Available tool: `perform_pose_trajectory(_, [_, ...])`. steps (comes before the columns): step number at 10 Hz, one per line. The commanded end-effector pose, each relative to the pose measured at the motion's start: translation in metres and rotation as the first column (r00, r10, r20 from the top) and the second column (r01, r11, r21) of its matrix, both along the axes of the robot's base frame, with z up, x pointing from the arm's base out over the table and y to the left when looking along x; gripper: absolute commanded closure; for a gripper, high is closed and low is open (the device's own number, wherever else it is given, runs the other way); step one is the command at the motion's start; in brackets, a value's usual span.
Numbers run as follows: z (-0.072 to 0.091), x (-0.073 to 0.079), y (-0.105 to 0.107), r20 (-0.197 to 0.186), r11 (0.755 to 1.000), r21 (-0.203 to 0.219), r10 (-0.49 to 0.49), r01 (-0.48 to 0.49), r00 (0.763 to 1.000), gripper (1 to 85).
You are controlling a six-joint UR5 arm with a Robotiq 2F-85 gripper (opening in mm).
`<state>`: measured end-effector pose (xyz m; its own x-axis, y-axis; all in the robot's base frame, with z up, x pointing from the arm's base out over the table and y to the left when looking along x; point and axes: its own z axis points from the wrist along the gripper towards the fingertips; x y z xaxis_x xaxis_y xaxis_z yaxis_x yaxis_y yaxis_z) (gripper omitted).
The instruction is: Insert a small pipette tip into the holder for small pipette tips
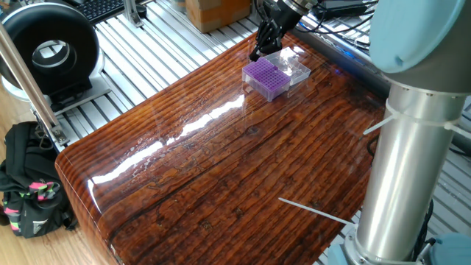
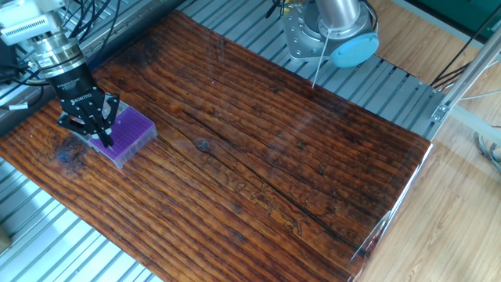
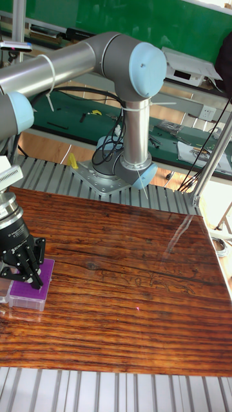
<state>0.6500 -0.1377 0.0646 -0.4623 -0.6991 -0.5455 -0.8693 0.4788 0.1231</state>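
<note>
The holder for small pipette tips (image 2: 129, 135) is a small purple rack with a fine grid of holes, and it stands near the table's far corner. It also shows in one fixed view as the holder (image 1: 265, 76), with its clear lid part (image 1: 294, 66) lying beside it. In the tall fixed view, the holder (image 3: 28, 295) sits at the left edge. My gripper (image 2: 105, 139) points down over the rack's edge, fingers drawn together; it appears too as gripper (image 1: 255, 54) and gripper (image 3: 36, 280). The small pipette tip is too small to make out between the fingertips.
The arm's base (image 2: 333, 35) stands off the table's far side on a slatted metal bench (image 1: 154, 40). A black round device (image 1: 48, 48) and a black bag (image 1: 26, 184) lie beyond the table's left edge. A cardboard box (image 1: 213, 11) sits behind.
</note>
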Motion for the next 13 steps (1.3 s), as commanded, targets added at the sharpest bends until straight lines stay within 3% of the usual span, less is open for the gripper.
perform_pose_trajectory(1, [0.0016,0.0021,-0.0021,0.008,1.0,0.003,-0.004,0.004,1.0,84.7])
perform_pose_trajectory(13, [0.0047,0.0089,-0.0006,0.027,1.0,0.009,-0.004,0.004,1.0,84.7])
